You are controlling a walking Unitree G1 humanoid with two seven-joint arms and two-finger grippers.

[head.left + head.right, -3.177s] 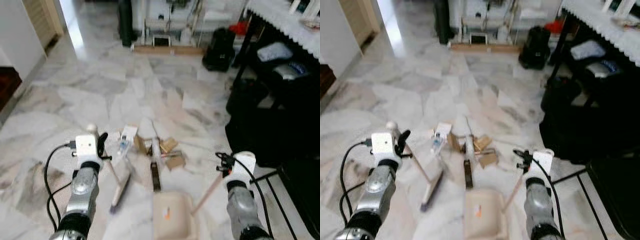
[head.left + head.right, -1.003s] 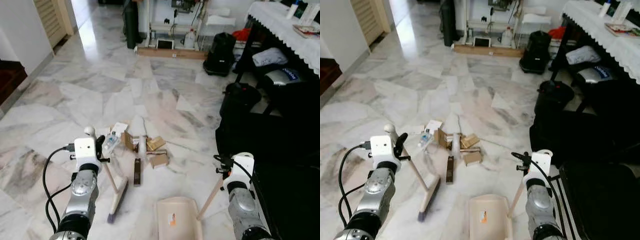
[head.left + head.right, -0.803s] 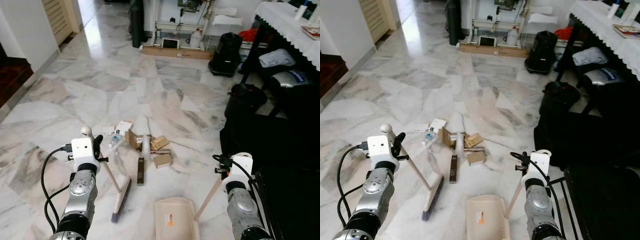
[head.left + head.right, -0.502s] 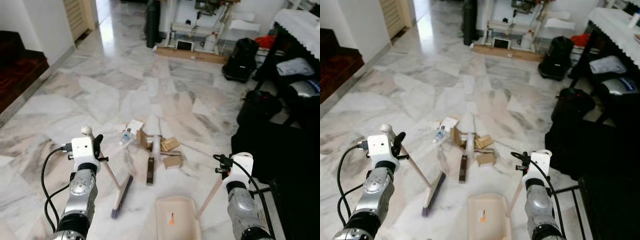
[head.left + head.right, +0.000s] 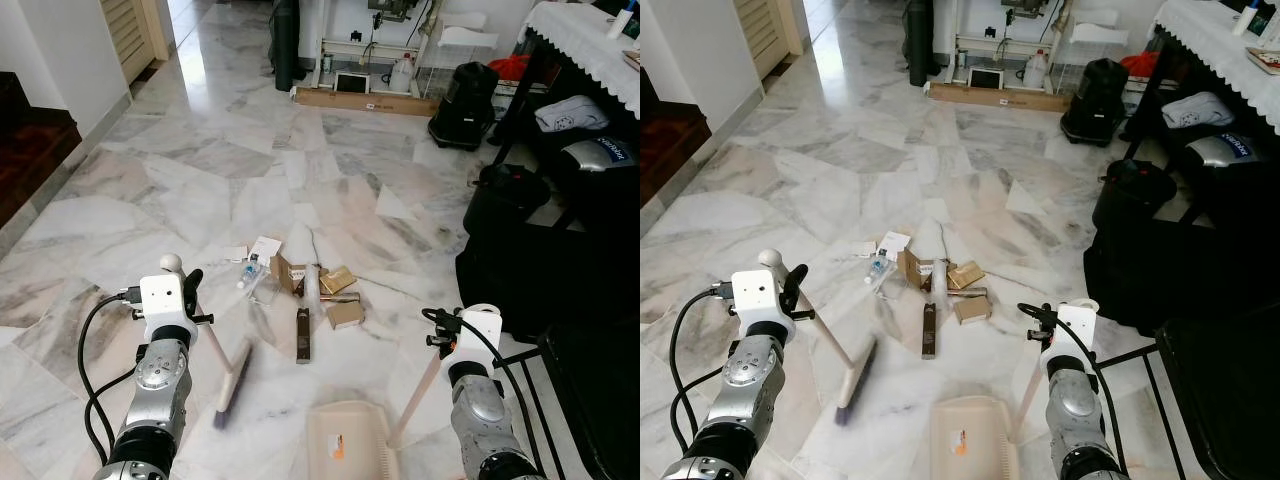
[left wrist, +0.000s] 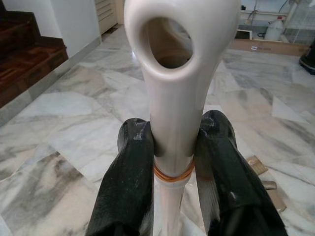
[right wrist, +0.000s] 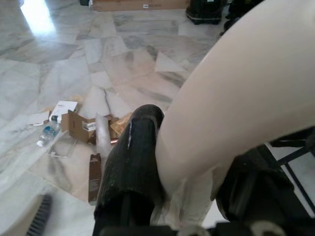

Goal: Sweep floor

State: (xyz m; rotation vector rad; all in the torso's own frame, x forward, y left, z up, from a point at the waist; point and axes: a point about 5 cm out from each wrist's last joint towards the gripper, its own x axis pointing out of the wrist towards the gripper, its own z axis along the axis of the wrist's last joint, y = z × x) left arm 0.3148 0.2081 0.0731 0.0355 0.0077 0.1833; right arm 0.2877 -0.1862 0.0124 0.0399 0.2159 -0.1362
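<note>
The left gripper (image 6: 172, 152) is closing its two black fingers (image 6: 133, 162) around the cream handle of the broom (image 5: 230, 375), just below the handle's looped end, which is sticking up past the fingertips. From the gripper the handle is slanting down and forward-right to the brush head, which is resting on the marble floor (image 5: 180, 200) just ahead of the left arm; the bristles are looking blurred, so their exact edge is hard to tell.

Beyond the brush head, further out from the left gripper and toward the right one, the litter (image 5: 300, 280) is lying in a loose heap: a small plastic bottle (image 5: 247, 274), a white card, brown cardboard scraps, a pale roll and a dark flat stick (image 5: 302, 335).

Nearer the robot, between the two arms, the cream dustpan (image 5: 345, 445) is sitting flat on the floor, apart from the heap. Its long handle is rising up and to the right into the right gripper (image 7: 189, 162), whose fingers (image 7: 133, 152) are clamping it on both sides.

Right of that gripper, black bags and a dark frame are standing near a table with a white cloth.
</note>
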